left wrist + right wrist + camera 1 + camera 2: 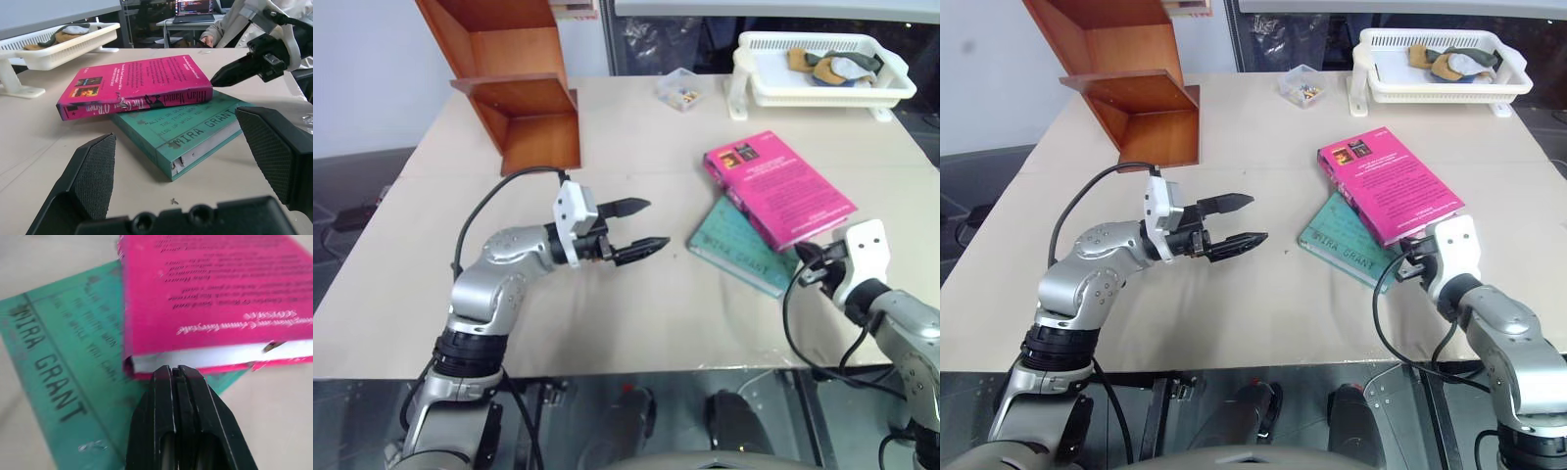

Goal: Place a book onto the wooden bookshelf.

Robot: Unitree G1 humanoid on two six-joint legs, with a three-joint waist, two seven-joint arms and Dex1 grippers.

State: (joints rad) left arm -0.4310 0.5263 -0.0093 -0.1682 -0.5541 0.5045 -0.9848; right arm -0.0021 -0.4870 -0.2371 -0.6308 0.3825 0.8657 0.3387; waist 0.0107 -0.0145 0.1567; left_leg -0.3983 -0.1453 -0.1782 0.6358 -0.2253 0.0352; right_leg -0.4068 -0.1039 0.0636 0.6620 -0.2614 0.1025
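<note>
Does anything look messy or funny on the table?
Yes. The pink book lies crooked on top of the green book, half covering it, not stacked square. Both are flat on the table, far from the bookshelf. Nothing looks spilled or broken.

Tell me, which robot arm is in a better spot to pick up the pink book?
Probably the right. The right gripper sits at the near edge of the pink book, fingers shut, so it must open first. The left gripper is open but hovers farther away over bare table.
</note>
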